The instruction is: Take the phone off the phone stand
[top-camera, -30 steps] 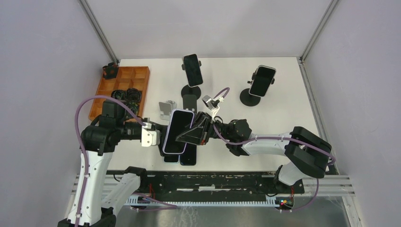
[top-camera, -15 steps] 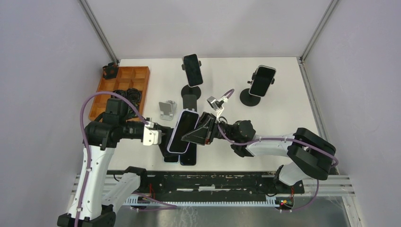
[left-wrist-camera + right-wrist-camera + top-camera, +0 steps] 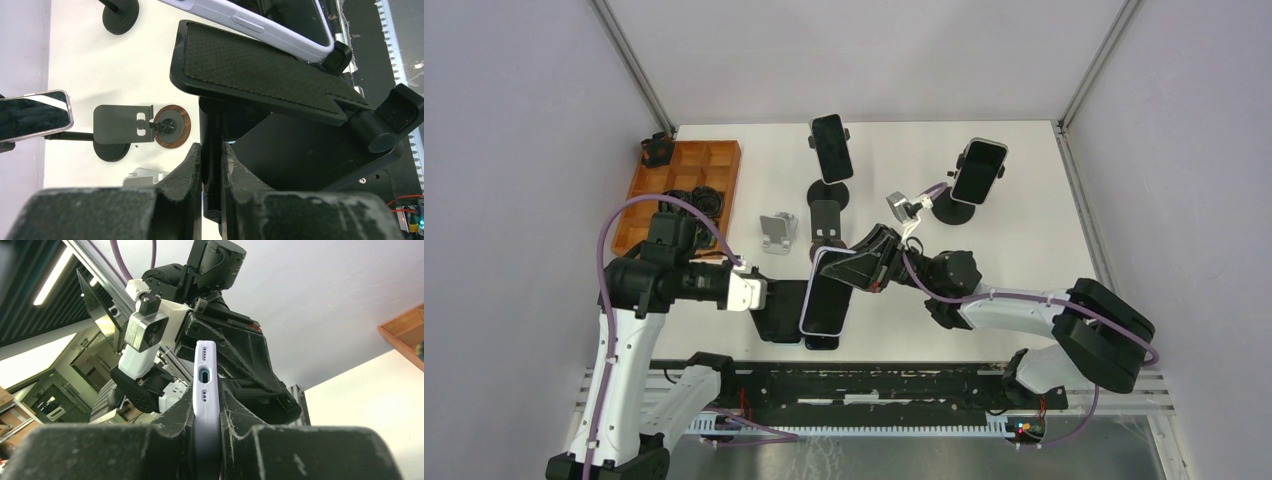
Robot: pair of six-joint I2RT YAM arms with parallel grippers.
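Note:
The phone, dark-screened in a pale lavender case, is clamped in my right gripper and hangs just right of the black phone stand. My left gripper is shut on that stand. In the left wrist view the fingers pinch the stand's black stem. The stand's padded cradle is bare, and the phone's case edge runs just above it. In the right wrist view the gripper is shut on the phone's bottom edge, with the left gripper and stand behind.
Two other phones stand on black stands at the back and back right. An empty black stand and a small silver stand are mid-table. A wooden tray sits at left. A dark phone lies flat near the front edge.
My right gripper has carried the phone to the right, off the stand's cradle. The left gripper with the stand has shifted slightly right and lower.

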